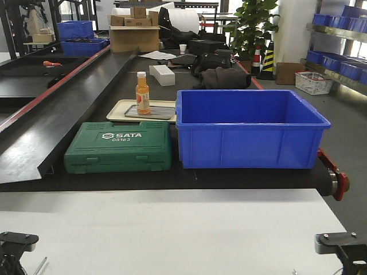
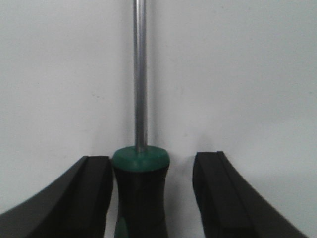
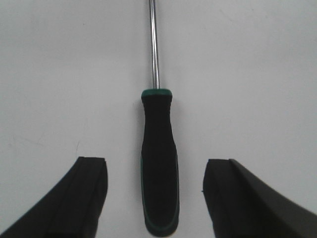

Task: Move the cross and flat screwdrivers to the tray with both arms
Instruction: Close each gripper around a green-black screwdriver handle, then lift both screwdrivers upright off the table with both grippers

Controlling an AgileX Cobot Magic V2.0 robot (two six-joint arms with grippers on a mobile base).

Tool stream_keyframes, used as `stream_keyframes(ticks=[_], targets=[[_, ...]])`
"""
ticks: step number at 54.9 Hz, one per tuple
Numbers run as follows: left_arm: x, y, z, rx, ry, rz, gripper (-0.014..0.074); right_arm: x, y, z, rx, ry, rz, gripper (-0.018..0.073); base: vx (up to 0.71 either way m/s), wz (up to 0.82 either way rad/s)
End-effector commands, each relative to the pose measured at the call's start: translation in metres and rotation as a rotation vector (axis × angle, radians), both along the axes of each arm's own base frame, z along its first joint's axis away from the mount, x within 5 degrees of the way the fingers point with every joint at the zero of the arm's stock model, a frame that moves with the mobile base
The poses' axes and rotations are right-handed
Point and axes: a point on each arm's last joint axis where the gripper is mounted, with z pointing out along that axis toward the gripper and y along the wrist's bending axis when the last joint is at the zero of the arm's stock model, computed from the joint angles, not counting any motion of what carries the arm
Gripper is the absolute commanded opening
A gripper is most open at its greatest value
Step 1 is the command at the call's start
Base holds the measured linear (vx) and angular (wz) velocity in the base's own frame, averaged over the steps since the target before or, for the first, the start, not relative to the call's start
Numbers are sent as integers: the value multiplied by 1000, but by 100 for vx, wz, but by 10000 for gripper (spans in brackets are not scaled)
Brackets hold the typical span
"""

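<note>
It is grab time: the left gripper (image 2: 151, 166) is spread apart around the left screwdriver (image 2: 141, 193), the right gripper (image 3: 156, 166) apart around the right screwdriver (image 3: 158, 148), both flat on the table (image 2: 237, 74), so next each should squeeze, lift and go to the tray (image 1: 161, 113).

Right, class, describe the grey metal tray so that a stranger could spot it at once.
Start at the big blue bin and look left, behind the green toolcase, to the cream tray. The grey metal tray lies in it, flat and dull, and alone carries an orange bottle with a white cap.
</note>
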Motion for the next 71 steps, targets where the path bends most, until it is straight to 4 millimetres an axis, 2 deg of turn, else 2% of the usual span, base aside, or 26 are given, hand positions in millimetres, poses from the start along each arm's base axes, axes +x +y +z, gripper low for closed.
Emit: stream_keyframes(ticks=[1, 15, 30, 38, 50, 58, 63, 68, 71], targets=[[6, 0, 11, 1, -61, 0, 486, 23, 0, 4, -33, -45, 65, 501, 0, 0], [6, 0, 11, 1, -61, 0, 486, 46, 1, -23, -47, 46, 85, 499, 0, 0], [6, 0, 11, 1, -61, 1, 486, 51, 1, -52, -47, 120, 88, 498, 0, 0], [6, 0, 11, 1, -61, 1, 486, 48, 1, -58, -45, 169, 78, 464, 0, 0], [6, 0, 11, 1, -57, 1, 480, 49, 1, -58, -46, 162, 79, 326, 0, 0], [4, 0, 11, 0, -40, 1, 447, 48, 1, -58, -46, 169, 78, 188, 0, 0], [3, -1, 10, 0, -23, -3, 393, 49, 1, -58, -45, 165, 78, 99, 0, 0], [1, -1, 11, -1, -8, -3, 295, 49, 1, -58, -45, 159, 80, 8, 0, 0], [0, -1, 12, -1, 1, -3, 230, 50, 2, -58, -44, 149, 81, -14, 0, 0]])
